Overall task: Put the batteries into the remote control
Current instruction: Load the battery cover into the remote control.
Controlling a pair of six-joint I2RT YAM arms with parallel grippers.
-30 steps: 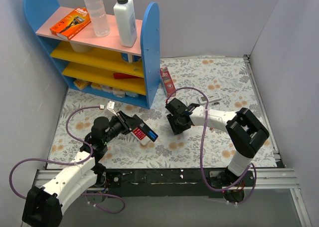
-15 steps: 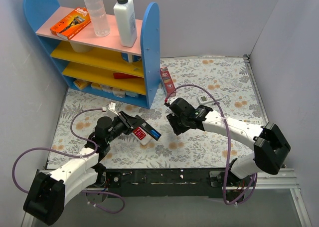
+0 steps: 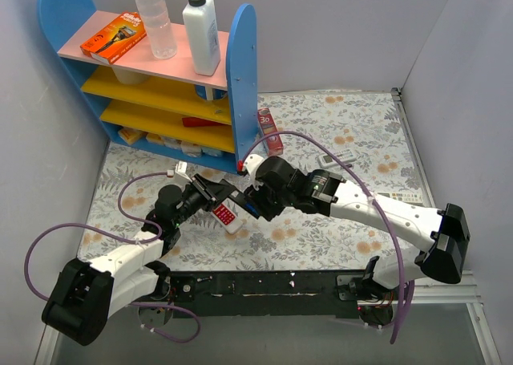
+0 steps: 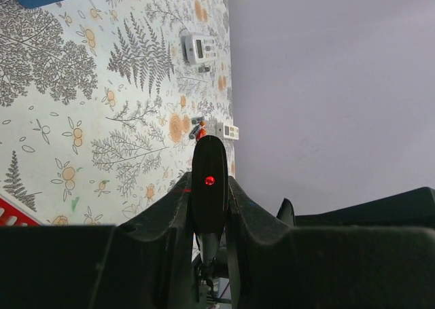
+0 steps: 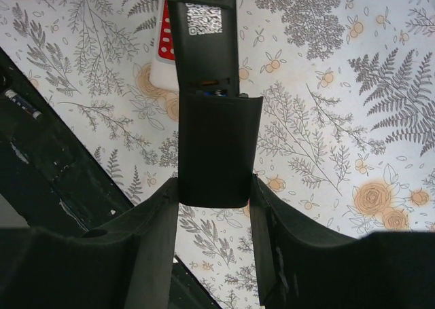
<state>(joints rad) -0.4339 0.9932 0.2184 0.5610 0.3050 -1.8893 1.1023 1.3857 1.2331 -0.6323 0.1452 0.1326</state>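
My left gripper (image 3: 210,195) is shut on the slim black remote control (image 3: 232,196) and holds it above the mat; in the left wrist view (image 4: 209,187) the remote (image 4: 209,166) shows end-on with a red light. My right gripper (image 3: 255,201) meets it from the right. In the right wrist view (image 5: 214,183) the jaws are shut on the remote's battery cover (image 5: 217,149), which sits slightly slid from the body (image 5: 204,24), with a thin gap showing. A few tiny batteries (image 4: 197,127) lie far off on the mat.
A red-and-white remote (image 3: 227,215) lies on the mat under the held remote. A white remote (image 4: 200,47) and a small white piece (image 4: 229,130) lie near the batteries. The blue shelf (image 3: 240,84) stands at the back left, with a red box (image 3: 268,131) beside it.
My right arm has swung left across the mat and its gripper has come onto the free end of the black remote. The left gripper keeps holding the remote, shifted slightly.
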